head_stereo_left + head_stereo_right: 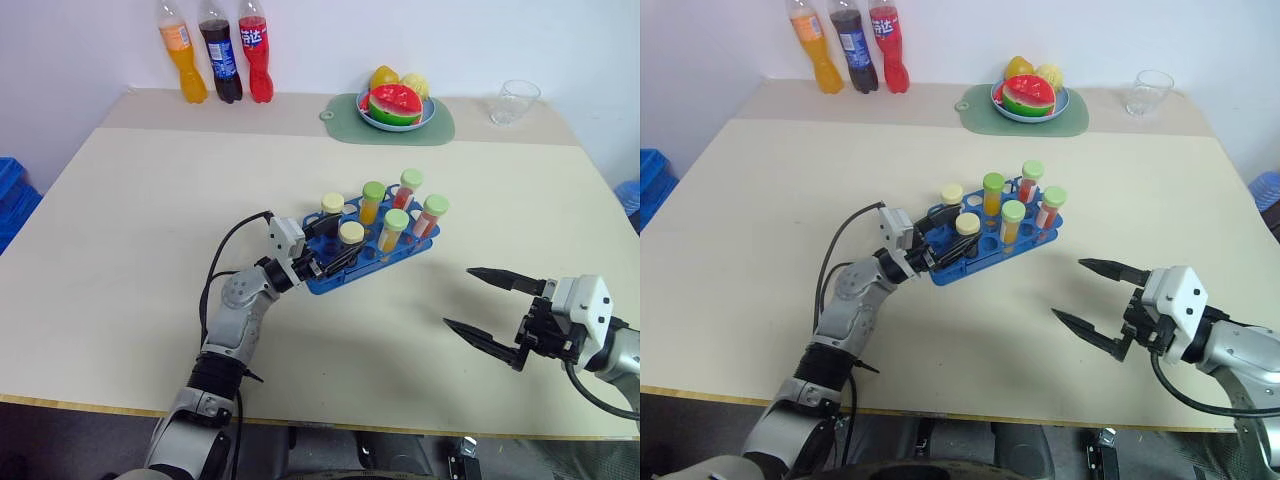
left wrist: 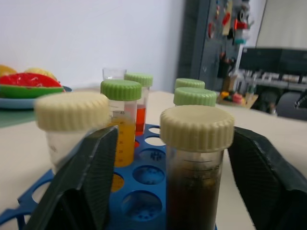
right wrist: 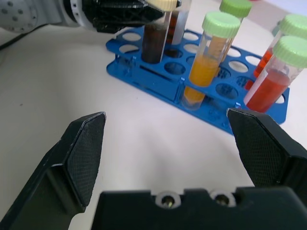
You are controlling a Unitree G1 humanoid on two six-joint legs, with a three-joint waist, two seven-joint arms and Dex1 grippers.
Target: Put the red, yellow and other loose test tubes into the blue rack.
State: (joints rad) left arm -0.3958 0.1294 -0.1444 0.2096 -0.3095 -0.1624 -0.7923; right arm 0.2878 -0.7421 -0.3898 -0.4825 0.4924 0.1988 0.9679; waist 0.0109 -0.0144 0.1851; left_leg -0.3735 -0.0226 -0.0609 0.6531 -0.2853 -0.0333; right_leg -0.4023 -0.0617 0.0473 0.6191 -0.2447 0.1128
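Note:
The blue rack (image 1: 325,279) stands mid-table with several capped test tubes upright in its holes. Among them are a yellow one (image 1: 370,208), a red one (image 1: 430,222) and a dark grey-brown one with a tan cap (image 2: 194,187). My left gripper (image 1: 338,245) is at the rack's near left corner. Its fingers (image 2: 81,182) stand open on either side of the dark tube with gaps showing, and the tube sits in a hole. My right gripper (image 1: 458,297) hovers open over bare table to the right of the rack, holding nothing.
Three soda bottles (image 1: 220,55) stand at the far left edge. A fruit plate (image 1: 428,116) on a green mat (image 1: 345,125) and a clear glass (image 1: 514,102) are at the far right. A blue crate (image 1: 12,200) sits off the table's left side.

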